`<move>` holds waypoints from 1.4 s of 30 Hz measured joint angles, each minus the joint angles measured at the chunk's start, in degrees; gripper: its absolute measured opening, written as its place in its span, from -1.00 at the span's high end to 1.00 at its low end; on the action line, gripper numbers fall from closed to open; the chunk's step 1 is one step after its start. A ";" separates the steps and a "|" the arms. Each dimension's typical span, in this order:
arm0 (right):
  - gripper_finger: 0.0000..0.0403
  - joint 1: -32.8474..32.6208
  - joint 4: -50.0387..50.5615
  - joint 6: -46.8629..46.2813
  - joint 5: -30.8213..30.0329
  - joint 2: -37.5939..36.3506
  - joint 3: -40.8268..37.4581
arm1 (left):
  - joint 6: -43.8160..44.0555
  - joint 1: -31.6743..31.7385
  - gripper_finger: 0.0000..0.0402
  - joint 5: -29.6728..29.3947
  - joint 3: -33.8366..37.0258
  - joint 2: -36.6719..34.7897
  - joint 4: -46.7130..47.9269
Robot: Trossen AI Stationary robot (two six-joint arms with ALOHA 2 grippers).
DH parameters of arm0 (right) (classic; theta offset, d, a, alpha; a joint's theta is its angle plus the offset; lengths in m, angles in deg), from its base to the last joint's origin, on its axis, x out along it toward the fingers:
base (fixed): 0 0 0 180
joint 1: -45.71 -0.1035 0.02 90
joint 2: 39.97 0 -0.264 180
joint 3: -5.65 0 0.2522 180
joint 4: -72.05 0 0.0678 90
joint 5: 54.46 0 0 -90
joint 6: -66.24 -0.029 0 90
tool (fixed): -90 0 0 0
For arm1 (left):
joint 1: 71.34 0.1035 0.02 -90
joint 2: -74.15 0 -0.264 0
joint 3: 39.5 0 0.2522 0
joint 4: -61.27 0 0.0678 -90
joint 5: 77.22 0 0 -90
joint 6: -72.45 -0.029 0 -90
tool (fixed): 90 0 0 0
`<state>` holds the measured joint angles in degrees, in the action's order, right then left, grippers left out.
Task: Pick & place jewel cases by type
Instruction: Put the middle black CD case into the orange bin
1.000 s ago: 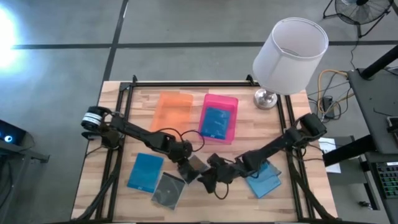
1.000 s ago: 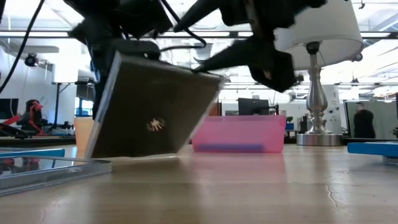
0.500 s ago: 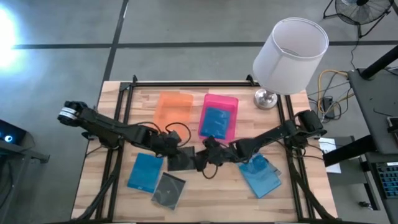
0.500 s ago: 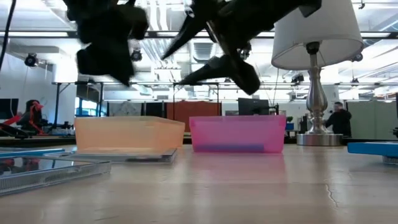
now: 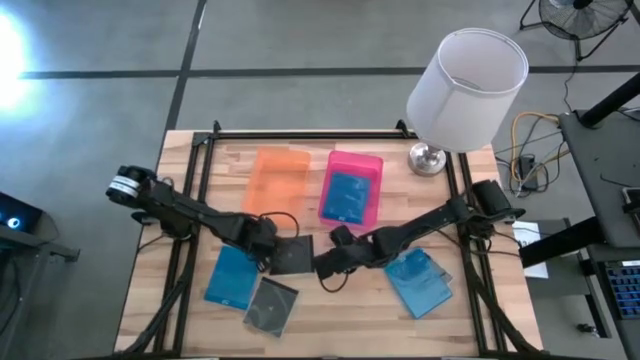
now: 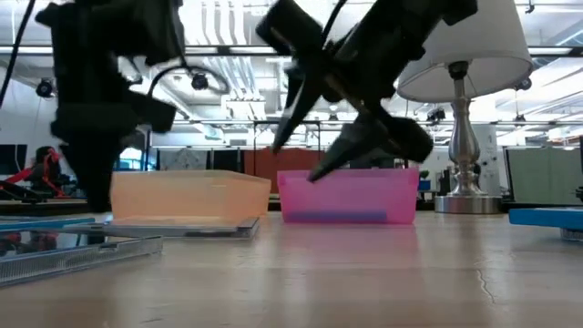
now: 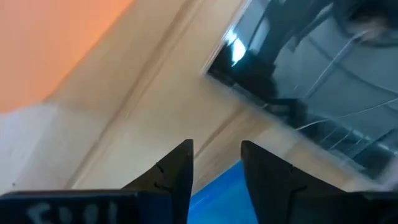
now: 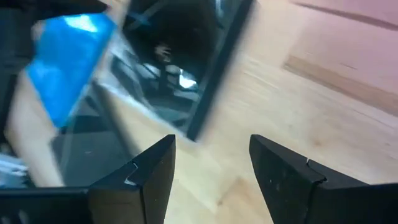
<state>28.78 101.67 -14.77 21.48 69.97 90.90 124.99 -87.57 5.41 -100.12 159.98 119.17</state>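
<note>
Dark case [image 5: 291,255] flat btwn claws | L claw [image 5: 265,243] spread | R claw [image 5: 326,266] spread

The dark jewel case [image 7: 311,93] runs off the frame's right edge; the orange tray [image 7: 56,43] is cut at upper left.

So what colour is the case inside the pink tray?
Bright blue; the case in the pink tray shows best from the high view.

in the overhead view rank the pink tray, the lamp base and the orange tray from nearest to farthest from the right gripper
From the right gripper, near the table's middle:
1. Pink tray, just beyond it.
2. Orange tray, beyond and toward the left arm's side.
3. Lamp base, at the far right corner.
</note>
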 joint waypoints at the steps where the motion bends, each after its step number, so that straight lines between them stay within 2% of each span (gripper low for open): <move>1: 0.00 0.18 0.41 -0.22 0.77 0.65 0.28 | -0.03 0.00 0.42 0.20 0.52 0.38 -0.27; 9: 0.00 0.91 -4.76 -3.53 8.86 10.00 4.53 | -0.63 0.02 0.42 1.56 3.85 0.86 -4.37; 14: 0.00 1.31 -5.49 -4.32 9.56 13.41 7.41 | -0.81 0.30 0.42 1.89 4.58 0.89 -5.59; 29: 0.00 3.26 -8.52 -6.68 10.16 13.98 6.94 | -1.74 0.81 0.42 1.94 6.06 0.97 -10.22; 36: 0.00 3.28 -10.14 -5.83 9.75 13.91 6.81 | -1.20 0.87 0.42 2.49 8.36 1.01 -16.47; 42: 0.00 3.28 -14.32 -1.60 9.53 12.95 6.46 | -0.37 0.87 0.42 2.83 11.22 0.97 -18.75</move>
<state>32.06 87.35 -16.36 31.02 82.92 97.36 124.62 -86.70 8.24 -88.90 160.95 100.42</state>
